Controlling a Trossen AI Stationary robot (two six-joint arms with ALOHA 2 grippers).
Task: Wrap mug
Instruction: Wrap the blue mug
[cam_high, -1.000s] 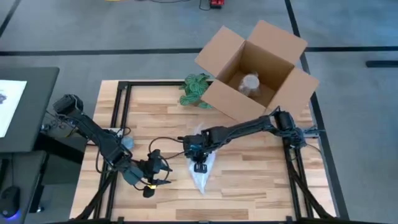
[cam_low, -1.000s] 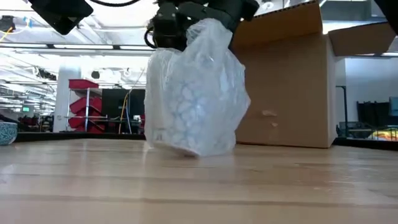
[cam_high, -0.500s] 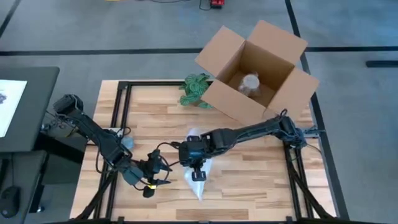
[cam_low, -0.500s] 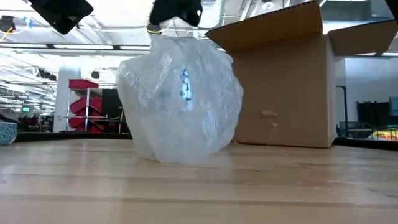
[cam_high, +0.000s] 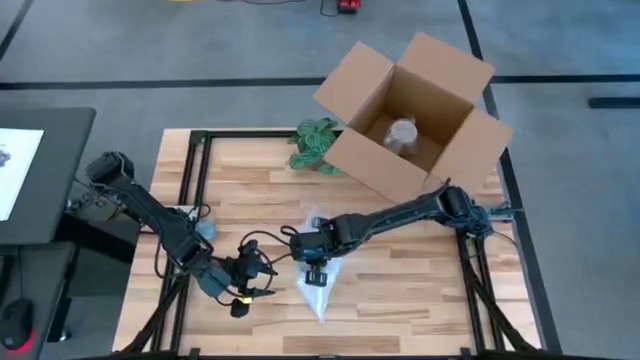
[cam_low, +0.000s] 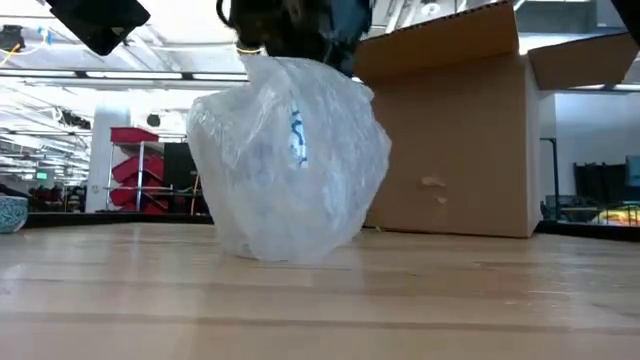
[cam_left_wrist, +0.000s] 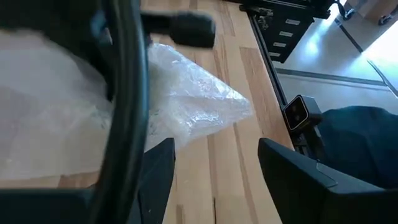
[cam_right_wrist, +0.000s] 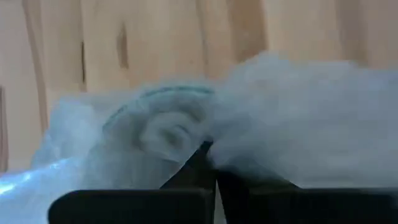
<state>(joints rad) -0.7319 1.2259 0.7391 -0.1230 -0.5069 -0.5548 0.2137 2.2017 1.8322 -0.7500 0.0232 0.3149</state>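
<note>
Sliding leftward since before, the right gripper (cam_high: 317, 270) pinched the crinkled translucent bubble-wrap bundle (cam_high: 318, 285), which trailed toward six o'clock beneath it.

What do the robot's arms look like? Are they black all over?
Mostly black. Both are thin, jointed arms with loose black cables looping beside them. The left gripper has small yellow marks near its tip. The right gripper is dark and blocky.
</note>
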